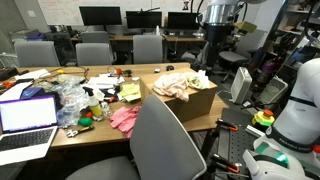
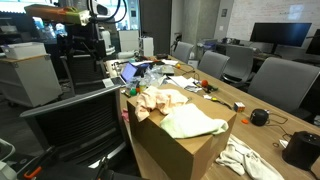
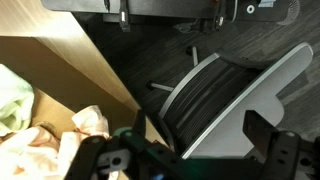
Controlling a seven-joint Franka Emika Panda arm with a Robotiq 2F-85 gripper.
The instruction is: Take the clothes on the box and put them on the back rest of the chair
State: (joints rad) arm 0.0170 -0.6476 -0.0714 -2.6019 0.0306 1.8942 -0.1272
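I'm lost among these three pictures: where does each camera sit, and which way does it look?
Exterior view: beside the long table, facing across it at the box; the arm stands close, at the right.
Exterior view: close by the box, looking down the table; the arm is at the upper left.
Wrist view: on the arm, looking down at a chair back; open pincer below.
All share the clothes.

Little writing can be read in any view: the laptop screen (image 1: 27,114), on the counter (image 1: 75,137) well apart from the box (image 1: 200,103), glows pale, its contents too small to make out.
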